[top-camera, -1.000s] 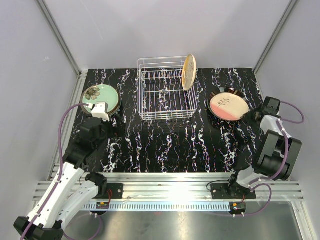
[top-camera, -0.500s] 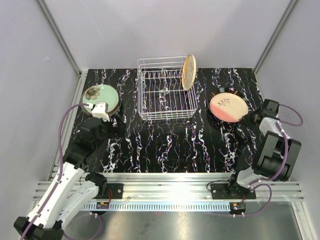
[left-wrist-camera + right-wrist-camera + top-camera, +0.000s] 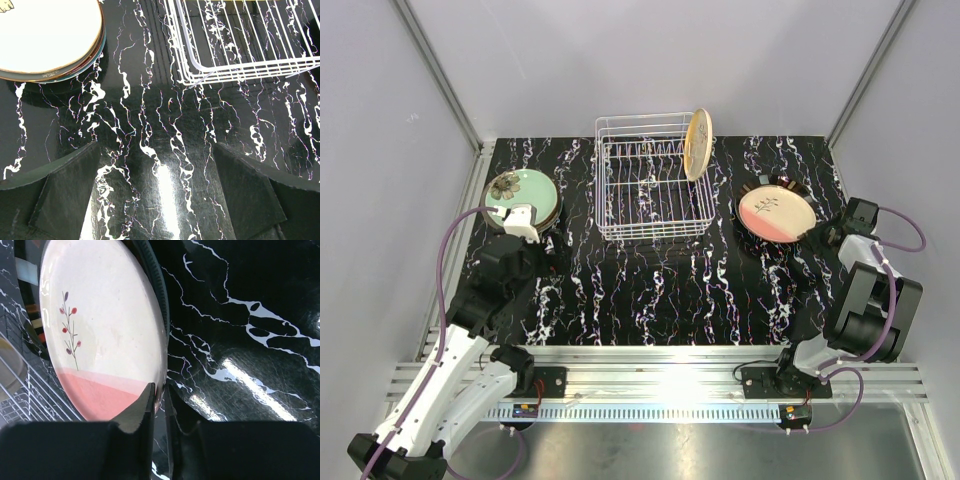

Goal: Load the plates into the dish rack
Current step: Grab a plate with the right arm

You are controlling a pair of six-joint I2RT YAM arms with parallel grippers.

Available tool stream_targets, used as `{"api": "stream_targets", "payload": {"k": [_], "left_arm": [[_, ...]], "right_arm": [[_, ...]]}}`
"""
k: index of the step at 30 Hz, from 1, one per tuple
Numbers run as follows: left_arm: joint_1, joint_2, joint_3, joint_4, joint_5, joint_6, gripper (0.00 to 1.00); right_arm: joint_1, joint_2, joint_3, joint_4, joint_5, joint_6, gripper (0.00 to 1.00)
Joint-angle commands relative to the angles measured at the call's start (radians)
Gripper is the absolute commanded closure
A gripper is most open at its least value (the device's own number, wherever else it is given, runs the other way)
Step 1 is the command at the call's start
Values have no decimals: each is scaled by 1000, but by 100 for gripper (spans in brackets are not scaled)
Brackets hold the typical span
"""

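Observation:
A white and pink plate (image 3: 777, 212) with a twig print tops a dark stack at the right. My right gripper (image 3: 160, 387) grips its near rim, one finger above the plate (image 3: 100, 330) and one under it, jaws almost together. That edge sits tilted up off the dark ribbed plate (image 3: 152, 270) below. A beige plate (image 3: 698, 143) stands upright at the right end of the white wire dish rack (image 3: 650, 190). A mint-green floral plate (image 3: 520, 193) tops the left stack. My left gripper (image 3: 156, 147) hangs wide open and holding nothing, just near of that stack (image 3: 45, 35).
The rack's near corner (image 3: 200, 75) lies ahead and right of the left gripper. Grey walls and metal rails (image 3: 450, 90) close in the black marbled table (image 3: 660, 290) on three sides. The right arm's purple cable (image 3: 905, 225) loops near the right wall.
The right gripper has moved slightly left, away from the right edge, and the pink plate has barely shifted. The left arm is still.

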Motion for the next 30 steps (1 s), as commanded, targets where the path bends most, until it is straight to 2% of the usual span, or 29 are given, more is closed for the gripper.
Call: {"api": "stream_targets", "payload": {"k": [1,6,8,13,16,26,29,30], "left_arm": [[0,-3,47,29,14,1,1],[0,-3,47,29,14,1,1],[0,-5,47,30,16,1,1],[0,-3,46,29,19,2,1],[0,-3,46,30,22,2,1],[0,0,46,29,25,4,1],[0,-2,46,27,21,4,1],[0,-2,46,29,21,4,1]], "right_arm": [[6,-4,6,31,-32,0,80],[6,-9,-7,55,-45,5,66],[6,-8,-8,61,-48,5,65],[6,2,-16,78,-61,8,51],[6,5,-37,109,-71,21,46],[6,74,-119,324,-122,109,42],[6,81,-126,341,-116,120,44],[6,77,-128,347,-114,121,49]]}}
